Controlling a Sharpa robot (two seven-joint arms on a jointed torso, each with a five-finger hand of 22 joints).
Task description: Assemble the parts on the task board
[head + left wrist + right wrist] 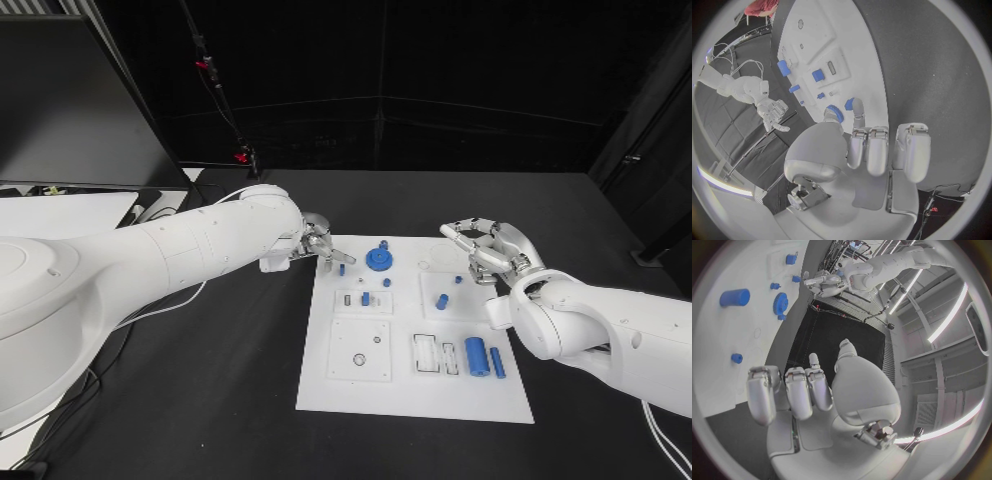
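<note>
The white task board (pixel 411 385) lies in the middle of the black table. A blue gear (pixel 379 259) stands near its far edge, also visible as the gear (pixel 834 113) just past my left fingertips. Small blue pegs (pixel 443 299) stand mid-board. A thick blue cylinder (pixel 476 351) and a thin blue rod (pixel 496 361) lie at the near right. My left hand (pixel 320 245) hovers over the board's far left corner, fingers apart, holding nothing. My right hand (pixel 488 250) is raised at the far right corner, fingers curled and empty. In the right wrist view the gear (pixel 780 303) lies beyond the bare fingers (pixel 798 390).
Clear rectangular inserts (pixel 359 350) sit in the board's left column. Bare black table (pixel 216 400) surrounds the board. A cable (pixel 87 385) runs along the table's left side. A dark panel (pixel 72 110) stands at the back left.
</note>
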